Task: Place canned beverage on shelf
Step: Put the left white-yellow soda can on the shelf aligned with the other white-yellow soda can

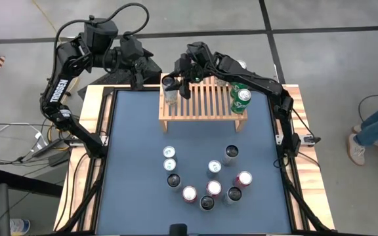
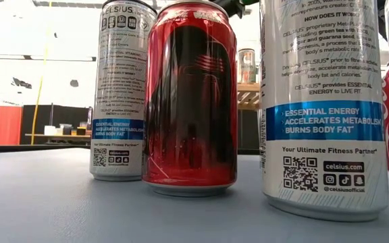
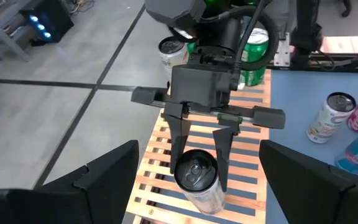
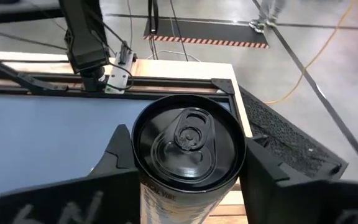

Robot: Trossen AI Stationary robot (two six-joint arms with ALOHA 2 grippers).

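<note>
The shelf point(image 1: 205, 105), a low light-wood slatted rack, stands at the far middle of the blue table top. At its left end a pale can with a black top point(image 1: 170, 90) point(image 3: 197, 180) stands upright on the slats. My right gripper point(image 1: 178, 84) point(image 4: 188, 155) reaches in over the shelf from the right and is shut on this can. My left gripper point(image 1: 149, 71) hangs open in the air just beyond the shelf's far left corner, holding nothing. My right gripper pinches the can's upper side wall point(image 4: 138, 152), just below the rim, between its two fingers point(image 3: 179, 146), one on each of two opposite sides. The fingers come from the table's right, slanting downward. The can stays upright, its base on the slats.
Two green cans point(image 1: 241, 98) stand at the shelf's right end. Several more cans point(image 1: 205, 180) stand grouped on the table's near half; the low view sees them close up, a red one point(image 2: 191, 101) in the middle. A person's legs point(image 1: 376, 124) show on the floor at right.
</note>
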